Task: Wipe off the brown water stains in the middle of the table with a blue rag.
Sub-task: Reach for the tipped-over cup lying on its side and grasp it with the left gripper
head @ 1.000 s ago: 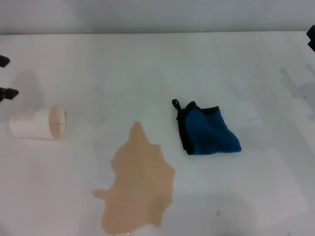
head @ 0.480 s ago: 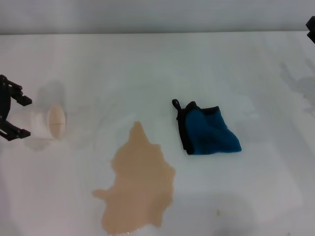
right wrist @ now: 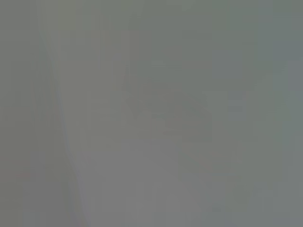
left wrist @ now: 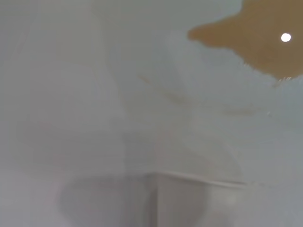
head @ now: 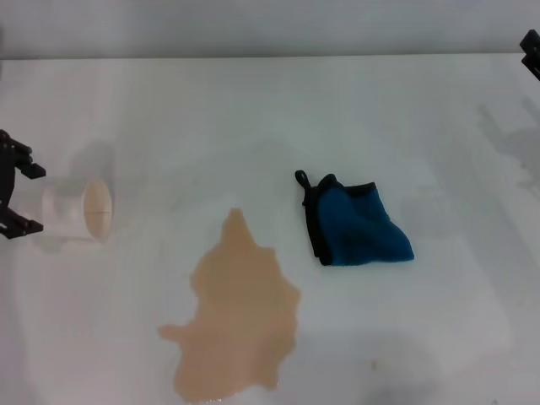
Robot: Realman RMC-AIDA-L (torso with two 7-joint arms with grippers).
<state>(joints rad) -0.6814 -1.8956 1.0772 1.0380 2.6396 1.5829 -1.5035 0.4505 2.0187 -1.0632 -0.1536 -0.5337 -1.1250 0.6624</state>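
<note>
The brown water stains (head: 240,316) form one large tan puddle on the white table (head: 253,110), front of centre. A lobe of the brown water stains (left wrist: 265,33) also shows in the left wrist view. The blue rag (head: 359,224) lies crumpled just right of the puddle's far tip, untouched, with its black loop pointing away from me. My left gripper (head: 32,197) is open at the far left, its fingers (head: 24,165) spread on either side of a tipped cup's closed end. Only a dark corner of my right gripper (head: 531,52) shows at the far right edge.
A cream paper cup (head: 80,209) lies on its side at the left, mouth facing the puddle. Part of the paper cup (left wrist: 189,198) shows blurred in the left wrist view. The right wrist view is a plain grey blur.
My left gripper has come in from the left edge to the cup's closed end, then eased back slightly left. Rag and puddle have not moved.
</note>
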